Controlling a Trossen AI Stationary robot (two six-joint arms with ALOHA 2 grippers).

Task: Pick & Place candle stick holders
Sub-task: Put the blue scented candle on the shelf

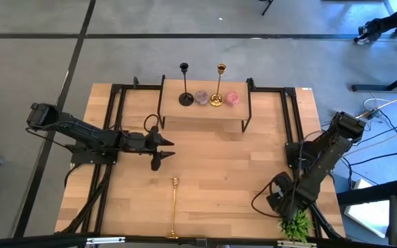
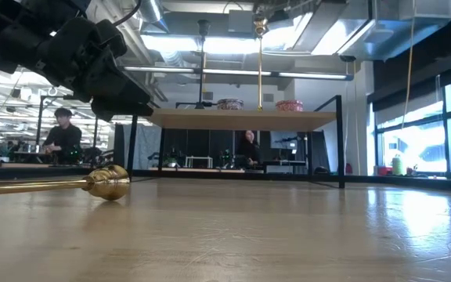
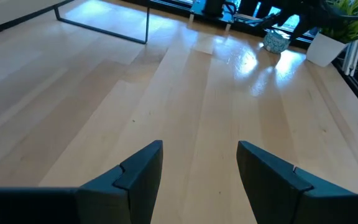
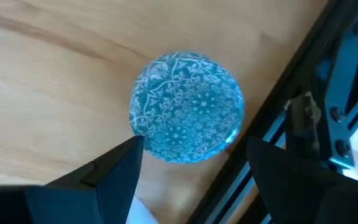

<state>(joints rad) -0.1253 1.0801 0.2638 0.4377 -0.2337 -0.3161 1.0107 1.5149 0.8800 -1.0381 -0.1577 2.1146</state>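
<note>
From above, a black candle stick holder (image 1: 185, 85) and a shiny gold candle stick holder (image 1: 218, 85) stand upright on a raised wooden shelf (image 1: 205, 114) at the table's far side, with two small patterned glass cups (image 1: 202, 97) beside them. A second gold candle stick holder (image 1: 174, 208) lies flat near the front edge of the wooden table (image 1: 226, 172). The left gripper (image 1: 163, 150) hovers mid-table, holding nothing; the right gripper (image 1: 281, 200) sits at the near right corner by a small green plant (image 1: 296, 224).

At table height, the lying holder's stem points left.

The left wrist camera shows jaws apart over bare wood.

The right wrist camera shows fingers spread, gripping nothing, above a blue patterned glass cup (image 4: 187, 106).
</note>
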